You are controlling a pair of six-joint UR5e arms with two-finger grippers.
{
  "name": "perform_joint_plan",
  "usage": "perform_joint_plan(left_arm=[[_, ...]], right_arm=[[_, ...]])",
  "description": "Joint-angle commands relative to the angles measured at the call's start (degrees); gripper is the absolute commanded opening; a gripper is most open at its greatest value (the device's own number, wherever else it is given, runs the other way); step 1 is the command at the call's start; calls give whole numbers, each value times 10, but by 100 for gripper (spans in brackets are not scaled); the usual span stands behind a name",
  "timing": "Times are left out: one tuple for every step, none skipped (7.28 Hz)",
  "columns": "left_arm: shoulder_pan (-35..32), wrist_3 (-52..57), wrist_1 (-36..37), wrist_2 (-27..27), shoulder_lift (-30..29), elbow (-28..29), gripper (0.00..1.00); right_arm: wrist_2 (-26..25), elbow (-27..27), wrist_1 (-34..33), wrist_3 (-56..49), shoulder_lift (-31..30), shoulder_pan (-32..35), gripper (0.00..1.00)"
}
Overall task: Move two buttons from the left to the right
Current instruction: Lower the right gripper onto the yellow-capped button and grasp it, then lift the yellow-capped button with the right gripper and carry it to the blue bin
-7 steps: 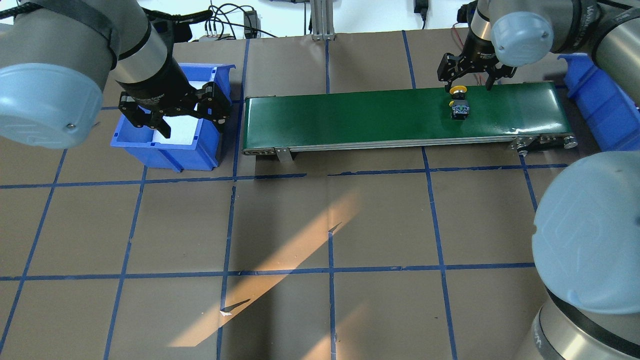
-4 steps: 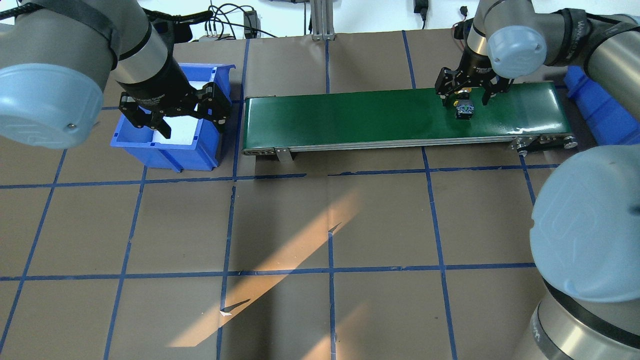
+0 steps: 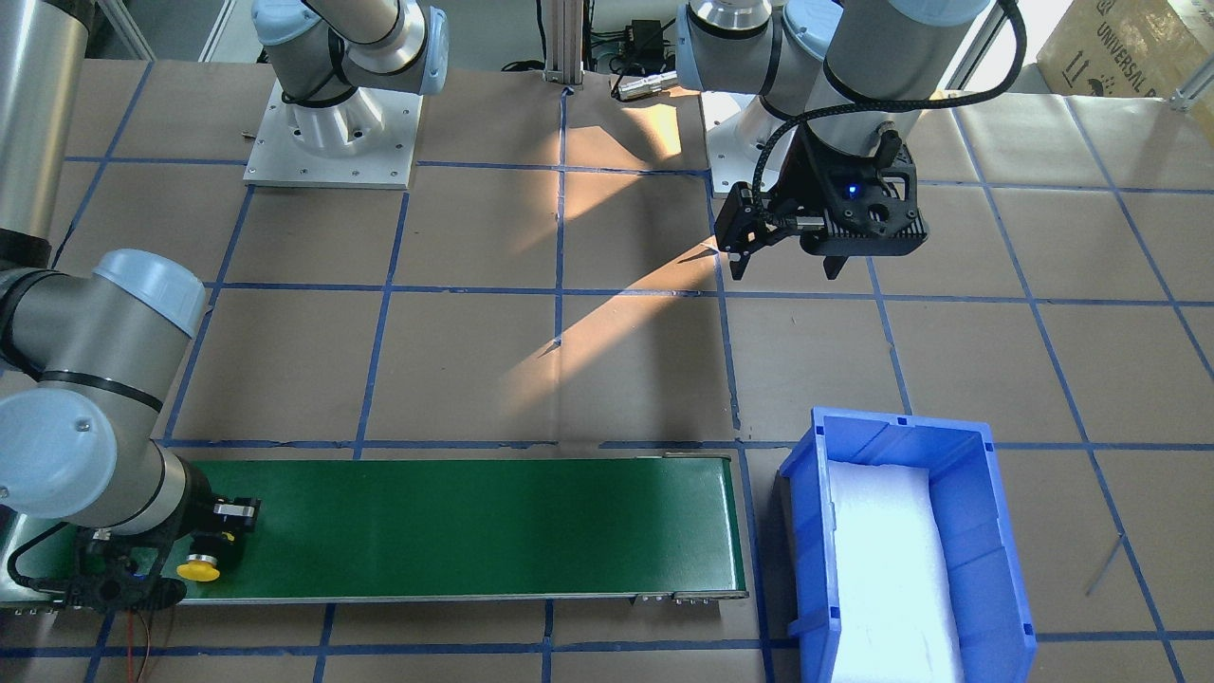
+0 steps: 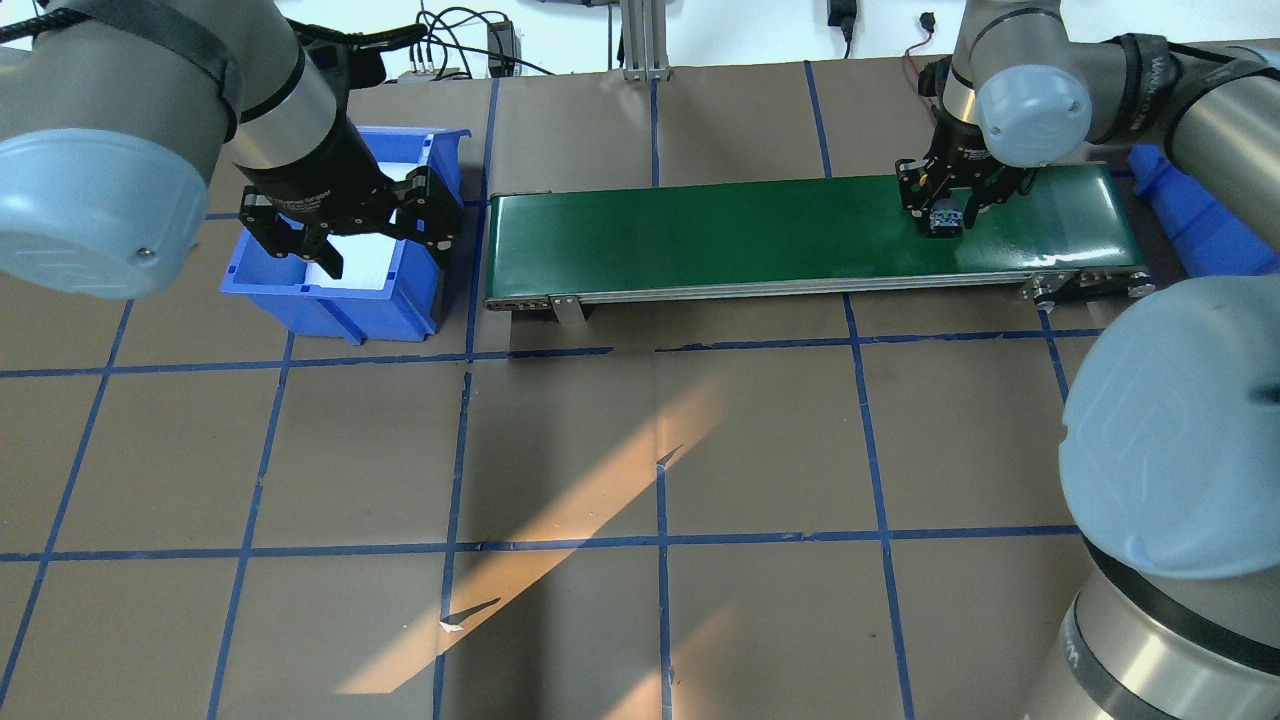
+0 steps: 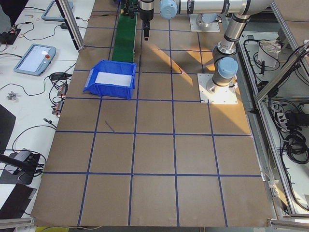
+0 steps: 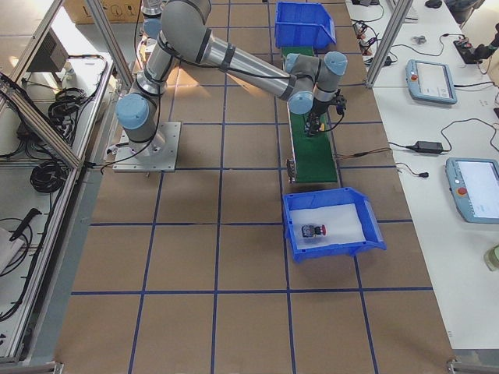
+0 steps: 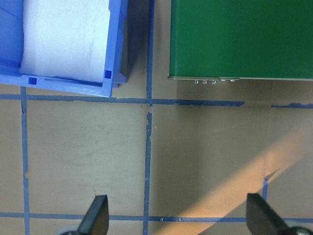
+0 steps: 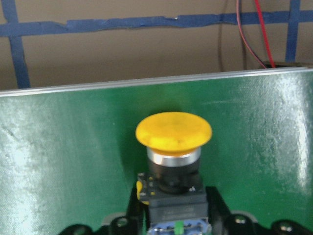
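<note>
Bright even light, warm sun streak across table, glare on green belt

We see a brown paper counter gridded with blue tape, a sun streak across it. A green conveyor belt runs along the far side. One blue bin with a white foam liner sits just off one end, a second blue bin off the other. Teach pendant on the side bench.
</note>
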Motion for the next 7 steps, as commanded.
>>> perform_joint_plan(left_arm=[[0,0,0,0,1,0,100],[0,0,0,0,1,0,100],[0,0,0,0,1,-1,100],[0,-1,0,0,0,-2,100],[-1,-3,0,1,3,-3,100],[-1,-3,0,1,2,-3,100],[-1,-3,0,1,3,-3,100]], right_arm=[[-10,-29,9,-36,0,-7,21],[-10,-31,19,-44,-6,-20,21],[-10,-38,36,-85,-15,-44,21],[-9,-51,64,-130,-31,-79,20],[-5,-69,83,-187,-47,-117,18],[-6,-94,96,-242,-52,-152,19],[-3,-125,124,-296,-58,-191,19]])
